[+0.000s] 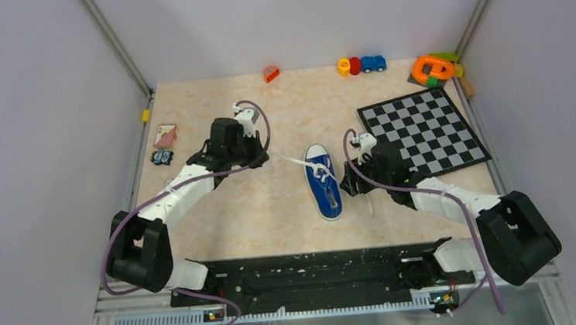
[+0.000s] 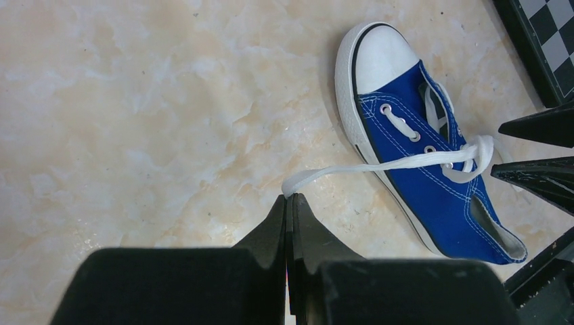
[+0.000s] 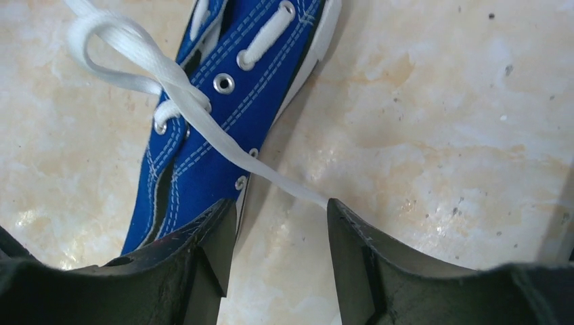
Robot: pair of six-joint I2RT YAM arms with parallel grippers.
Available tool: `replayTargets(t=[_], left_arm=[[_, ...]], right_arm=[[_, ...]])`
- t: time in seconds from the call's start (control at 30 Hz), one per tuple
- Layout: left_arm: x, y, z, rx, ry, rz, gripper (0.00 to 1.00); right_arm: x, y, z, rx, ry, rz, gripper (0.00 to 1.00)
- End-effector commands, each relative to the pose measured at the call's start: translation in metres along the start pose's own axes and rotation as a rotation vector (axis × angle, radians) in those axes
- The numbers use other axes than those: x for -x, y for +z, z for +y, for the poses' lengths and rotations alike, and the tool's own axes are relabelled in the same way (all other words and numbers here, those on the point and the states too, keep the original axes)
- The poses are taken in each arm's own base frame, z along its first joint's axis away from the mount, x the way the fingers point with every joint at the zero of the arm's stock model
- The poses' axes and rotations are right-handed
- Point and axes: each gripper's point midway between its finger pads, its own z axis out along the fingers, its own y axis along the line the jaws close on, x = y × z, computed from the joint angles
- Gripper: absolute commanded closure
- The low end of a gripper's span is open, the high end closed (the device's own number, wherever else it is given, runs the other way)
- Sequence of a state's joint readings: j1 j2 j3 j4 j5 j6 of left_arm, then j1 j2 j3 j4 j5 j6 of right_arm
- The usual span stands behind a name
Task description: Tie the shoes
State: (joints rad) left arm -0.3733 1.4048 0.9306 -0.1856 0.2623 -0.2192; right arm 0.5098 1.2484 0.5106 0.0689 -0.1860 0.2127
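Note:
The small blue shoe (image 1: 323,183) with its white toe cap lies mid-table, toe pointing away from the arms. My left gripper (image 1: 267,160) sits to its left, shut on the end of one white lace (image 2: 379,164), which runs taut from the fingertips (image 2: 296,210) to a crossing over the shoe (image 2: 420,189). My right gripper (image 3: 281,206) stands open just right of the shoe (image 3: 203,169). The other lace (image 3: 223,145) runs from a loose loop (image 3: 101,37) down to the tip of the right finger (image 3: 352,233); nothing is clamped between the jaws.
A chessboard (image 1: 422,130) lies right of the shoe, close behind the right arm. Toy cars (image 1: 363,65), an orange toy (image 1: 433,67) and a red block (image 1: 271,74) line the far edge. Cards (image 1: 165,135) lie at the left edge.

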Motion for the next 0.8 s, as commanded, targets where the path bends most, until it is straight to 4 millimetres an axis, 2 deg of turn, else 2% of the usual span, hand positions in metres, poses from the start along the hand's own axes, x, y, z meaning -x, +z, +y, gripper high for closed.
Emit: replayTargets(t=[0.0,0.13,0.27,0.37,0.6,0.63,0.7,0.77], left_arm=[[0.017,-0.003,-0.007,-0.038,0.018,-0.058,1.00],[0.012,0.001,-0.003,-0.024,0.008,-0.044,1.00],[0.010,0.001,-0.001,-0.019,0.003,-0.044,1.00],[0.009,0.001,0.000,-0.016,0.003,-0.047,1.00],[0.008,-0.001,0.000,-0.018,0.008,-0.048,1.00],[0.008,-0.002,0.001,-0.016,0.010,-0.049,1.00],[0.006,-0.003,0.003,-0.005,0.010,-0.047,1.00],[0.005,-0.004,0.008,0.018,0.003,-0.054,1.00]], right_arm=[[0.044,0.005,0.022,0.103,-0.152,-0.120,0.48],[0.053,0.014,0.023,0.116,-0.188,-0.156,0.50],[0.058,0.019,0.037,0.197,-0.181,-0.172,0.54],[0.061,0.022,0.040,0.213,-0.172,-0.186,0.56],[0.058,0.028,0.040,0.216,-0.148,-0.159,0.72],[0.058,0.029,0.039,0.213,-0.145,-0.159,0.77],[0.058,0.028,0.036,0.194,-0.138,-0.153,0.99],[0.062,0.023,0.029,0.140,-0.125,-0.161,1.00]])
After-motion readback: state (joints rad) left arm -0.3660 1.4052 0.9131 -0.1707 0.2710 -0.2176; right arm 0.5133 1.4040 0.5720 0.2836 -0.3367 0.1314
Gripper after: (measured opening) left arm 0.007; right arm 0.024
